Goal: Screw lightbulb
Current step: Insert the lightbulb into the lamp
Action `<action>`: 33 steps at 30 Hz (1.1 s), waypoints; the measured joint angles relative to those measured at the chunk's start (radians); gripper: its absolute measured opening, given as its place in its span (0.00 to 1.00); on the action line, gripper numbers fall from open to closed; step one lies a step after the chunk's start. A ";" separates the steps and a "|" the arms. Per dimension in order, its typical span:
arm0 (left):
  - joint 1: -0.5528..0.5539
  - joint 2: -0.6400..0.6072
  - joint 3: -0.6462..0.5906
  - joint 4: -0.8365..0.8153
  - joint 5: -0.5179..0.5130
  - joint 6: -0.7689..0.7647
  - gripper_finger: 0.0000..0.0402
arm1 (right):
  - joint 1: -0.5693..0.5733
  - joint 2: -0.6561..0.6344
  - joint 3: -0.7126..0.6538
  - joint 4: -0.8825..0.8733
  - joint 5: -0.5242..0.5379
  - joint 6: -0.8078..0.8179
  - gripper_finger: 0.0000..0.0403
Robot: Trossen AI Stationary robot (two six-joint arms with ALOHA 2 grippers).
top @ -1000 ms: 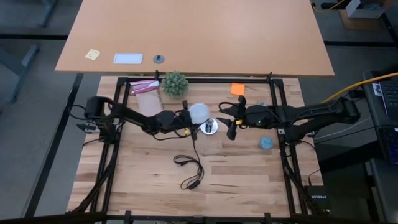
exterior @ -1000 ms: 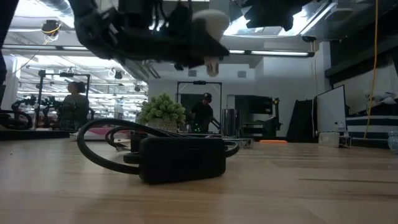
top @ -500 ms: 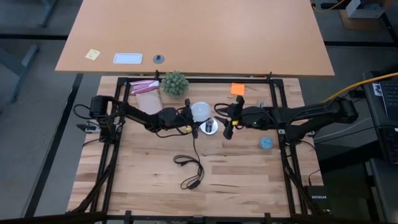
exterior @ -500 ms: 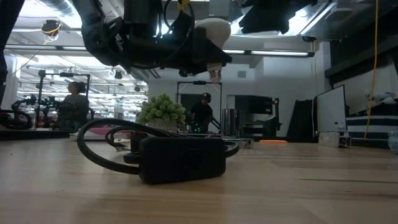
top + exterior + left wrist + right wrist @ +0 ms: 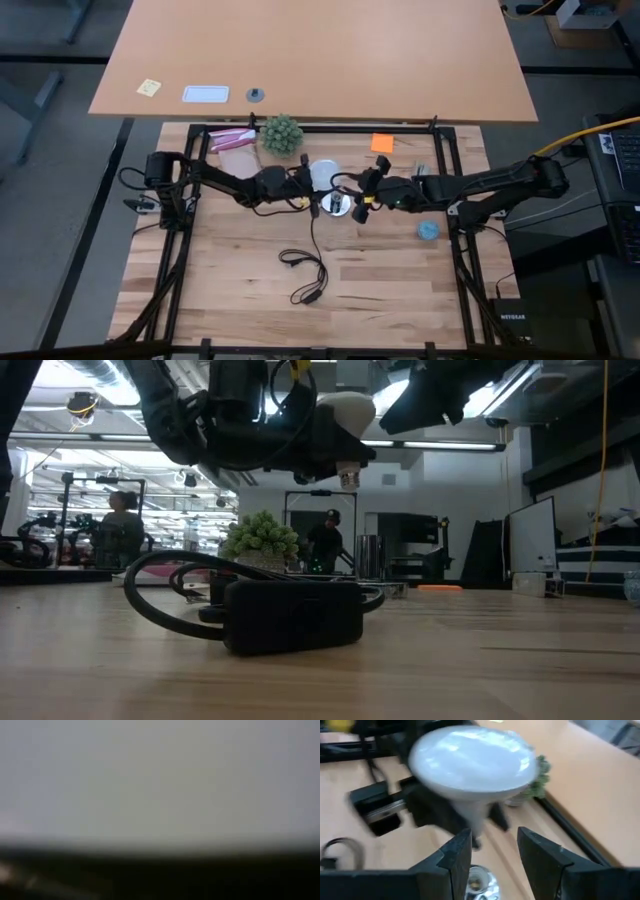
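The white lightbulb (image 5: 322,175) hangs over the table's middle with my left gripper (image 5: 300,186) shut on it. Its dome (image 5: 472,762) is up and its grey screw base (image 5: 348,477) points down. The silvery socket disc (image 5: 337,204) lies flat on the wood just near-right of the bulb and also shows low between my right fingers (image 5: 477,882). My right gripper (image 5: 361,194) hovers open just right of the socket, its fingers (image 5: 452,860) apart and touching nothing. The left wrist view is a grey blur. My left gripper pinches the lightbulb at its tapering part below the dome (image 5: 322,448) between its two fingers. The fingers come in level from the table's left. The bulb hangs upright, screw base down, clear of the table and of the socket.
A little green plant (image 5: 281,133) and a pink packet (image 5: 232,140) stand at the far left, an orange note (image 5: 382,143) at the far right. A small light-blue object (image 5: 428,229) lies right of the socket. The socket's black cord with its switch (image 5: 308,272) trails toward the near edge.
My left gripper has carried the lightbulb a little toward the table's far right, nearer the socket, still upright. My right gripper has come down and moved toward the table's left, closer to the socket, staying open.
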 joint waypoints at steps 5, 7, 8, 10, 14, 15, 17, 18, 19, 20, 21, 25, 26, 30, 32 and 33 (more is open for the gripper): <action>0.000 0.039 0.008 0.054 0.002 0.008 0.39 | 0.000 0.000 0.000 0.001 0.017 0.000 0.41; 0.000 0.065 0.016 0.064 0.001 0.009 0.39 | 0.000 0.000 0.000 0.006 0.017 0.000 0.41; 0.000 0.083 0.028 0.071 0.001 0.010 0.39 | 0.000 0.000 0.000 0.003 0.017 0.000 0.41; 0.000 0.113 0.043 0.075 0.001 0.009 0.39 | 0.000 0.000 -0.001 -0.005 0.017 -0.001 0.41; 0.002 0.177 0.081 0.130 -0.002 -0.001 0.39 | 0.000 0.000 -0.001 -0.015 0.018 -0.002 0.41; 0.002 0.191 0.091 0.131 -0.003 -0.001 0.39 | 0.000 0.000 -0.001 -0.023 0.018 -0.002 0.41; 0.007 0.207 0.100 0.127 -0.003 0.004 0.39 | 0.000 0.000 -0.001 -0.035 0.018 -0.002 0.41; 0.010 0.212 0.103 0.126 -0.003 0.001 0.39 | 0.000 0.000 -0.001 -0.043 0.018 -0.001 0.41; 0.014 0.214 0.103 0.119 -0.002 -0.009 0.39 | 0.000 0.000 -0.001 -0.049 0.017 -0.001 0.41; 0.016 0.214 0.100 0.102 -0.002 -0.023 0.39 | 0.000 0.000 -0.001 -0.053 0.017 0.000 0.41; 0.018 0.216 0.100 0.082 0.000 -0.036 0.39 | 0.000 0.000 -0.001 -0.053 0.017 0.000 0.41; 0.017 0.221 0.098 0.043 0.001 -0.058 0.39 | 0.000 -0.002 -0.001 -0.049 0.017 0.000 0.41; 0.016 0.219 0.099 0.031 0.001 -0.059 0.39 | 0.000 -0.002 -0.001 -0.047 0.017 0.000 0.41; 0.015 0.219 0.098 -0.003 0.003 -0.065 0.39 | 0.000 -0.002 -0.001 -0.034 0.018 0.000 0.41; 0.015 0.219 0.098 0.008 0.002 -0.064 0.39 | 0.000 -0.002 -0.001 -0.025 0.018 0.000 0.41; 0.015 0.219 0.098 0.020 0.002 -0.062 0.39 | 0.000 -0.002 0.000 -0.014 0.018 0.000 0.41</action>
